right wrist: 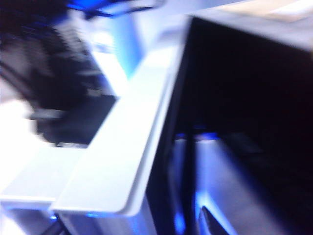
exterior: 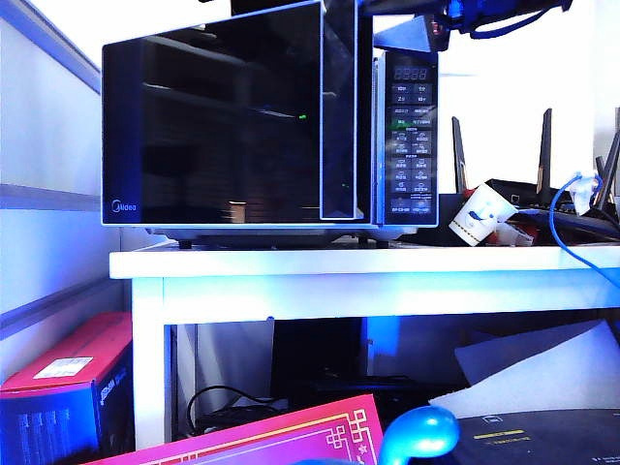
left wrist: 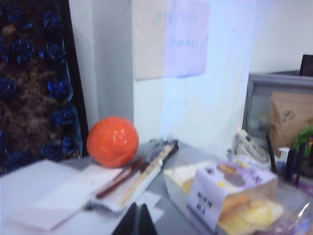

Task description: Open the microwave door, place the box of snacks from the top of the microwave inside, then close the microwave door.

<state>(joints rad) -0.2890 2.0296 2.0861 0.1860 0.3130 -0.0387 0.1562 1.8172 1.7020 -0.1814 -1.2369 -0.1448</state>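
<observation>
Black microwave (exterior: 271,121) x1, snack box (left wrist: 230,200) x1, left fingers (left wrist: 138,221) together.

Right wrist view blurs the microwave (right wrist: 234,98); right gripper's jaws barely show.

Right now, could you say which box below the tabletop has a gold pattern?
The pink box in front; the red box at left shows a white label. Left gripper near the snack box, right gripper by the microwave door.

microwave (exterior: 262,126) on counter (exterior: 368,263) | microwave door (exterior: 213,121) left of button panel (exterior: 411,145) | paper cup (exterior: 480,215) right of microwave | right gripper (exterior: 426,29) above panel
</observation>
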